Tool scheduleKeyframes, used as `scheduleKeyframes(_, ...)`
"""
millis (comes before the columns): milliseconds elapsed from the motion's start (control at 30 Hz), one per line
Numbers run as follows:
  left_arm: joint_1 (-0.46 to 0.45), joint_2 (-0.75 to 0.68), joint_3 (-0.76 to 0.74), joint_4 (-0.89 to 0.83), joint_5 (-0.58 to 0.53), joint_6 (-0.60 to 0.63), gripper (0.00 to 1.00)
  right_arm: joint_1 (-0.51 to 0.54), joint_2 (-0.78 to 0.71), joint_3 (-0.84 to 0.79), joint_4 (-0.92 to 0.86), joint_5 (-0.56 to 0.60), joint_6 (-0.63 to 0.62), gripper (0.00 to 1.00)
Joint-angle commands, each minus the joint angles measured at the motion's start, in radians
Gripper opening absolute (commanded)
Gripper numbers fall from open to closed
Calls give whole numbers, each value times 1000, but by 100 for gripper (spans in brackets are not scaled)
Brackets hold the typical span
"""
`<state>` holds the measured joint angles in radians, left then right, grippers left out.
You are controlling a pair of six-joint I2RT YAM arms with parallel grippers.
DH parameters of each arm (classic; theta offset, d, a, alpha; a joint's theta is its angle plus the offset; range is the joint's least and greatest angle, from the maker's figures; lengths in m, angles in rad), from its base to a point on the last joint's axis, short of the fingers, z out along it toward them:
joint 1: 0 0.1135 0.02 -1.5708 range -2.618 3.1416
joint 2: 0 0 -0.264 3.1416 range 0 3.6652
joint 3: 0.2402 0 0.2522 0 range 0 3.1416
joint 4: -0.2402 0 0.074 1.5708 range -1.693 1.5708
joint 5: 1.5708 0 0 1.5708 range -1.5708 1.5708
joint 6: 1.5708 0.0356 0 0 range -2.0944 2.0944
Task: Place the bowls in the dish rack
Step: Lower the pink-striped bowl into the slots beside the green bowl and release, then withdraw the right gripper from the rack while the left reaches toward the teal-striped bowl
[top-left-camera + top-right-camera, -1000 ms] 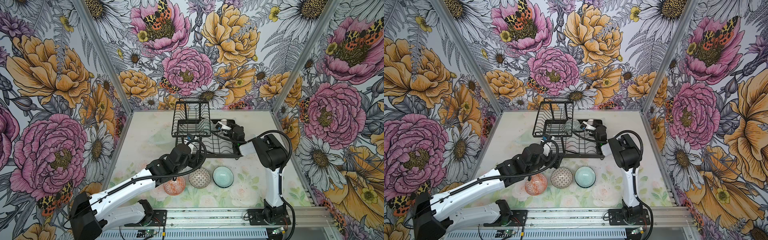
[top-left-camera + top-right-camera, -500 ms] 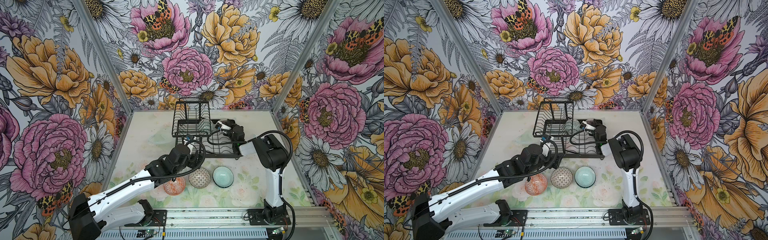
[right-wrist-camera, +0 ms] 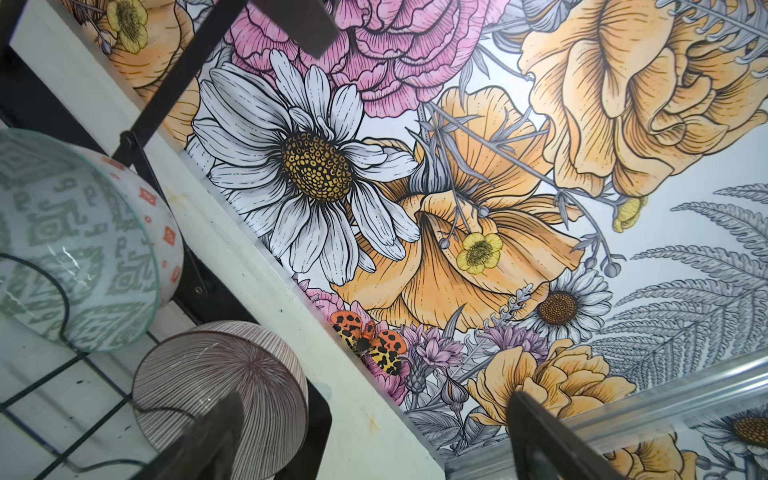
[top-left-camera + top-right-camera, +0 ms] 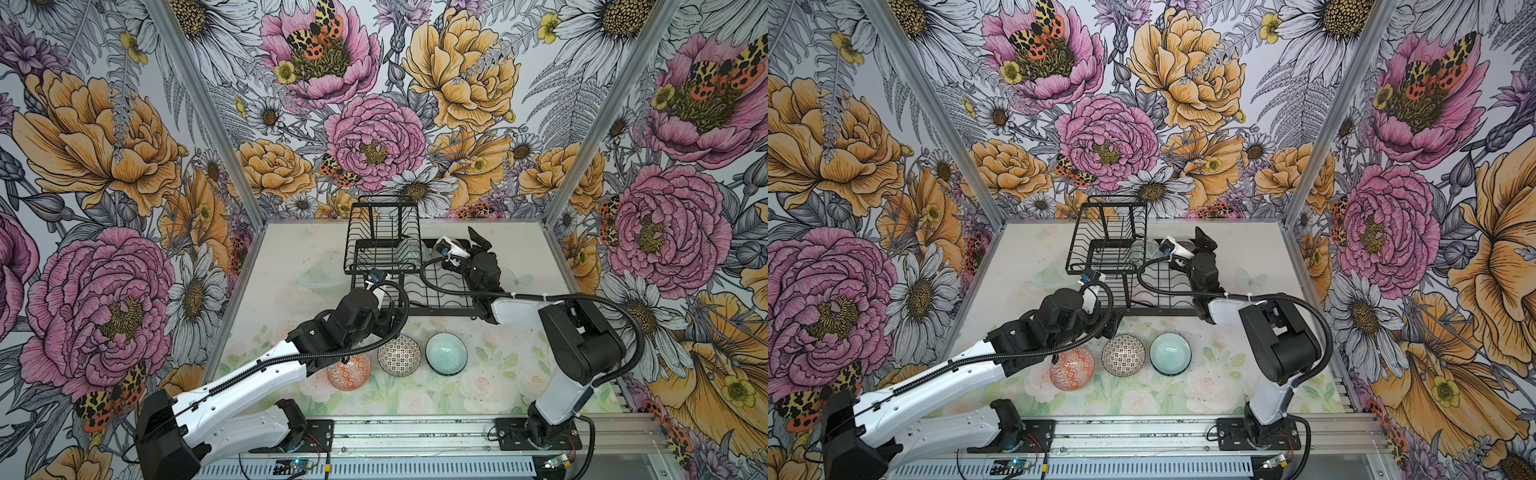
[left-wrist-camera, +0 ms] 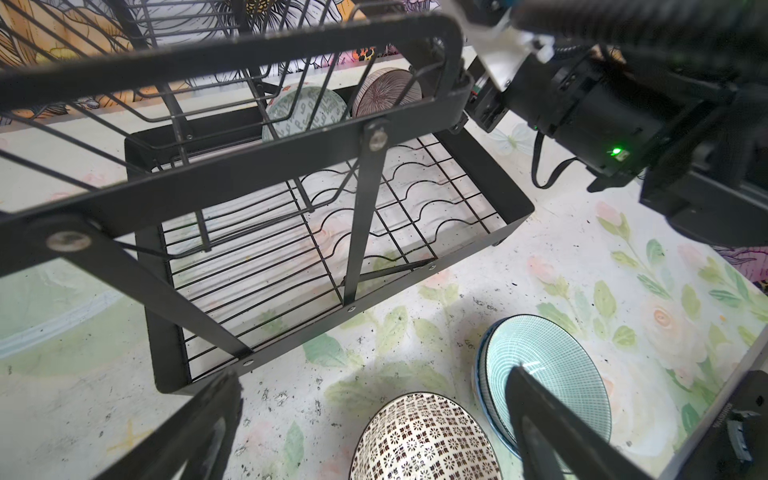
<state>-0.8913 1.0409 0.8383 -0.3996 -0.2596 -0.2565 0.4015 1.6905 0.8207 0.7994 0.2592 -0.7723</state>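
The left gripper (image 5: pixel 374 374) and right gripper (image 3: pixel 376 397) are being held wide, empty. In the dish rack (image 5: pixel 486 174) three bowls (image 5: pixel 305 110) are being propped on edge; three bowls (image 4: pixel 399 355) are being supported by the bench (image 4: pixel 498 374). Rigid, slick, breakable: rim pinches are being judged safest.

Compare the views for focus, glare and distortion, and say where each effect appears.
Left wrist view: the dish rack has upper bars looming large and soft, and the left gripper is blurred. Right wrist view: wallpaper crisp, right gripper out of focus, white glare streaks on the grey-green bowl. Both top views: even light, sharp, soft shadows.
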Motion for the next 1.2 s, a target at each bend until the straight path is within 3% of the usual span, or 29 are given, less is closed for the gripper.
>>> scheduleKeyframes(0, 13, -12, 18, -13, 43, 23, 99, 18, -133, -9, -289, 42, 203, 99)
scheduleKeyframes(200, 5, 41, 38, -20, 78, 20, 99, 17, -342, 76, -795, -30, 539, 100)
scheduleKeyframes(433, -49, 119, 51, -19, 73, -14, 99, 17, -405, 210, -1145, -131, 772, 99)
scheduleKeyframes(867, -167, 319, 104, -22, 95, -129, 98, 17, -340, 266, -1214, -104, 839, 99)
scheduleKeyframes(1167, -224, 507, 239, -117, 62, -145, 80, 10, -375, 226, -1214, -82, 846, 100)
